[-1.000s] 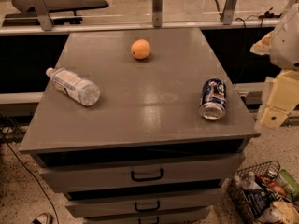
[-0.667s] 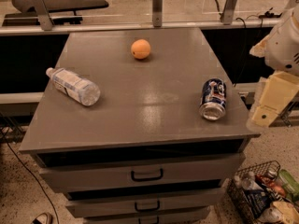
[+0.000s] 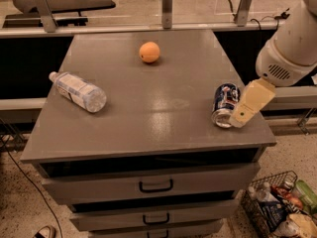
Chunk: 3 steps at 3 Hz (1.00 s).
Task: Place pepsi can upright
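The pepsi can [image 3: 224, 103] is dark blue with white and red markings. It lies on its side near the right front corner of the grey cabinet top [image 3: 158, 113], with one silver end facing the front edge. My gripper [image 3: 246, 108] is cream-coloured and hangs from the white arm [image 3: 292, 43] at the right. It is to the right of the can and higher than it, well above the cabinet top, and covers part of the can's right edge.
A clear plastic water bottle [image 3: 79, 91] lies on its side at the left. An orange [image 3: 149, 52] sits at the back centre. Drawers with dark handles [image 3: 156, 186] are below the top. A wire basket of packets [image 3: 280, 207] stands on the floor at the lower right.
My gripper has moved left and down from beyond the cabinet's right edge to above and right of the can. The can, bottle and orange have not moved.
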### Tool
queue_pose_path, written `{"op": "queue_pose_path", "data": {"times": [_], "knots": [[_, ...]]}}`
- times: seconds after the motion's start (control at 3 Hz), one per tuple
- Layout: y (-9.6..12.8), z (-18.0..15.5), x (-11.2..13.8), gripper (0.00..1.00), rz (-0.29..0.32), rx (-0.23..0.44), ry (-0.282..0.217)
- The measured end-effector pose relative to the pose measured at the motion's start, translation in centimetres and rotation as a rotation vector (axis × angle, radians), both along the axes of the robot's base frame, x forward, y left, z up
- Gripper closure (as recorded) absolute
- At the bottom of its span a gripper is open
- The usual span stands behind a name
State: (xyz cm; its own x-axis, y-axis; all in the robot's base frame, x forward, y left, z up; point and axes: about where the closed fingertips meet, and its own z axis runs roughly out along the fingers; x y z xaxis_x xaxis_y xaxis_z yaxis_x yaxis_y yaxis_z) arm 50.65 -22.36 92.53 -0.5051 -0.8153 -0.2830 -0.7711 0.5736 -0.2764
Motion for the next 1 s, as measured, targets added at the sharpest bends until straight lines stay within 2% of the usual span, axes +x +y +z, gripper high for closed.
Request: {"op": "queue_pose_path", "data": {"times": [0.33, 0.67, 1.0], "knots": [[-0.2, -1.1, 3.8, 0.0, -0.18, -0.049, -0.038], [0.2, -2.7, 6.2, 0.0, -0.334, -0.02, -0.002], [0.3, -2.8, 6.3, 0.0, -0.417, 0.015, -0.001]]}}
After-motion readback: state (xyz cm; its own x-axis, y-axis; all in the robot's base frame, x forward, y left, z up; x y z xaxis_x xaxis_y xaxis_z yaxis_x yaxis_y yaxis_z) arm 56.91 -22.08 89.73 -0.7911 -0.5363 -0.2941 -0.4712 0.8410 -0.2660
